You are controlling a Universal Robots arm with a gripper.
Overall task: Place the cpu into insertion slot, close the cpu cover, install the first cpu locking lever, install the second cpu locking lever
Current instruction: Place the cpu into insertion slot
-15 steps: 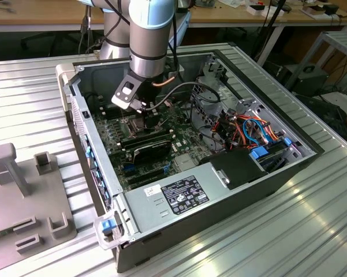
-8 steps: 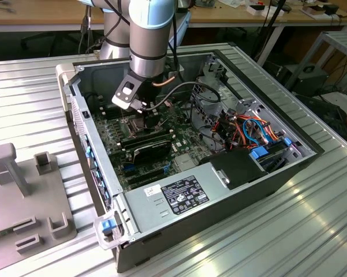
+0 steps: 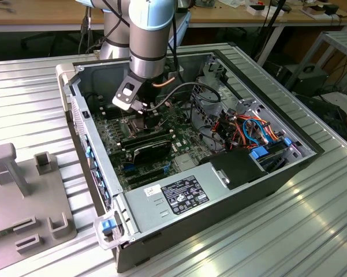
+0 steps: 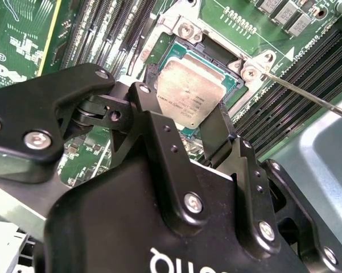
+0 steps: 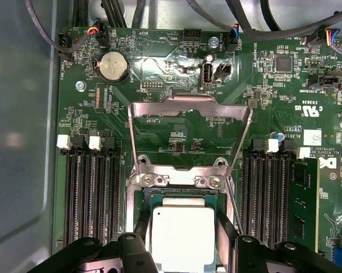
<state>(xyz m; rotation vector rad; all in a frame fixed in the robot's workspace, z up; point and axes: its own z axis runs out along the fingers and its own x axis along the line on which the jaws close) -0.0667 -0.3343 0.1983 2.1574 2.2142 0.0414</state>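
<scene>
On the green motherboard, pincer clasps cpu at the insertion slot.

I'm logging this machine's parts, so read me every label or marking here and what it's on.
cpu face: engraved lines, too small to read.
motherboard: white markings, too small to read.
power supply label: too small to read.
Nothing can be quoted.
</scene>
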